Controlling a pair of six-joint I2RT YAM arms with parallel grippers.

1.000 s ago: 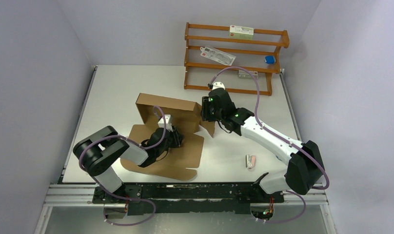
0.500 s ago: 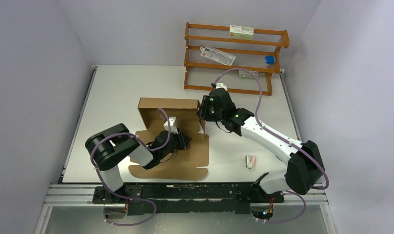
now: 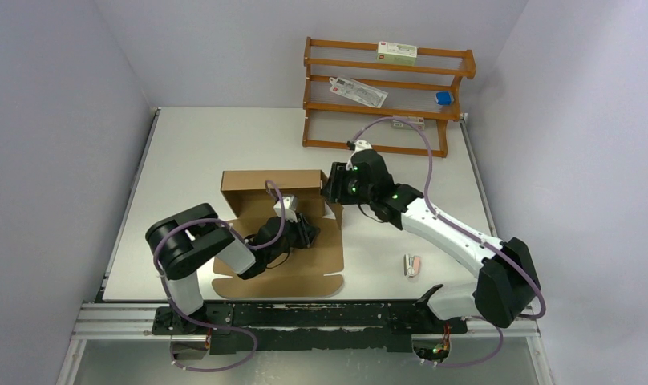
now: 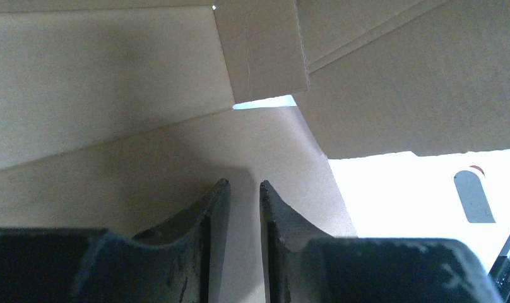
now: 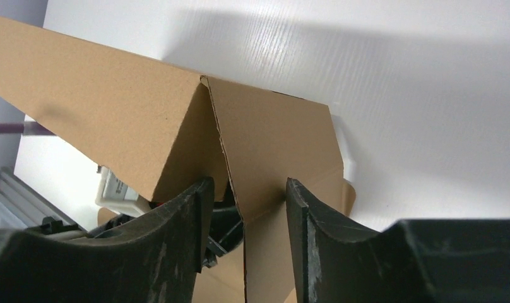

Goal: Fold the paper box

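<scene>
The paper box [image 3: 289, 269] is brown corrugated cardboard lying half folded on the table, with its back wall [image 3: 269, 180] standing up. My left gripper [image 3: 305, 233] sits low on the base panel inside it. In the left wrist view the left gripper [image 4: 243, 184] has a narrow gap with only the cardboard floor [image 4: 113, 95] showing through. My right gripper [image 3: 333, 191] is at the box's back right corner. In the right wrist view the right gripper [image 5: 246, 183] is open astride the upright side flap [image 5: 271, 145], beside the back wall [image 5: 113, 95].
A wooden rack [image 3: 385, 146] stands at the back right, holding a small white-green carton [image 3: 396, 53], a flat packet [image 3: 358, 91] and a blue item [image 3: 443, 98]. A small pink-white object [image 3: 412, 265] lies on the table to the right of the box.
The box has turned square to the table and slid right, its back wall more upright. My left arm followed it right. The right gripper's jaws have opened wider around the side flap.
</scene>
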